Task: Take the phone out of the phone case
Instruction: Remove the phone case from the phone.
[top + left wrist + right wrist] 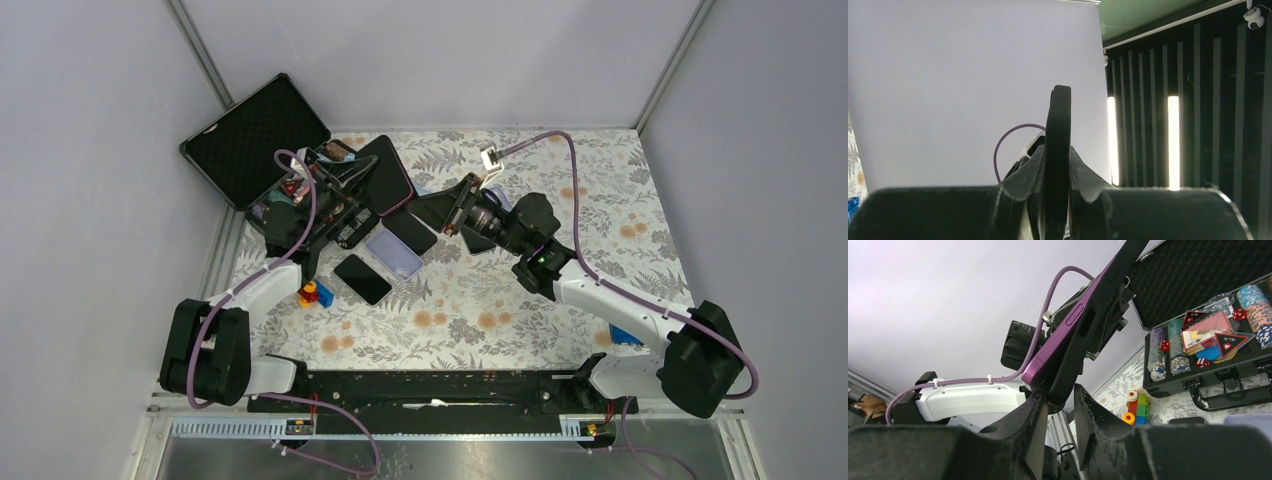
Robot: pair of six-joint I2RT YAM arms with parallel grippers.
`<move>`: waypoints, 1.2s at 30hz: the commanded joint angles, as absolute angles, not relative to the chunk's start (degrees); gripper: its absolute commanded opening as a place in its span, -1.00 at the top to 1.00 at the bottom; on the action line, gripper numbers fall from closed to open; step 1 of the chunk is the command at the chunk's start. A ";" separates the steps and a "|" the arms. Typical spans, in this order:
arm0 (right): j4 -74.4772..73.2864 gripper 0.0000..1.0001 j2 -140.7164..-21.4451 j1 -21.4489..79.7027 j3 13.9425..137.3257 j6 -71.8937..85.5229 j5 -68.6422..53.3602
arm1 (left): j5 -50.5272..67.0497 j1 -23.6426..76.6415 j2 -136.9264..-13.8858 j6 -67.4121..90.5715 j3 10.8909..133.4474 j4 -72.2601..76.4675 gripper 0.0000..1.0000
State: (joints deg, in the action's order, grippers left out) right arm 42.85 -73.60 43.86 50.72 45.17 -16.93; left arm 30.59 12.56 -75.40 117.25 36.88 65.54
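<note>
A purple phone [1060, 342] sits in a black phone case [1098, 315], held up in the air above the table, tilted. In the top view the pair [388, 172] is a dark slab with a pink edge. My left gripper [352, 200] is shut on the phone and case across their thickness; its wrist view shows the black edge [1058, 130] upright between the fingers [1023, 172]. My right gripper [1058, 395] is partly open at the lower corner of the case, where the purple phone stands a little away from the case. It also shows in the top view [455, 205].
An open black poker-chip case [262, 140] with chips and cards lies at the back left, under the left gripper. On the floral table lie a lavender phone or case [395, 252], two black phones [362, 278] [412, 232], toy bricks [315, 293] and a blue object [625, 335].
</note>
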 commanded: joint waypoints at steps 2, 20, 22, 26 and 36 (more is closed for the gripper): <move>38.40 0.39 -76.33 43.43 52.95 48.32 -11.52 | 32.87 13.45 -73.58 119.03 37.99 73.04 1.00; 46.67 0.37 -80.52 43.45 54.87 55.47 -16.17 | 33.73 13.53 -72.95 113.64 38.81 72.36 1.00; 46.88 0.49 -80.71 43.50 54.97 55.86 -16.50 | 34.01 13.54 -72.89 112.83 38.69 71.98 1.00; 47.22 0.88 -80.06 43.42 54.26 56.25 -16.33 | 34.76 13.45 -72.03 109.11 37.62 68.53 0.86; 47.24 1.00 -74.59 43.09 51.80 55.84 -14.46 | 35.80 12.85 -68.27 93.91 35.49 51.78 -0.21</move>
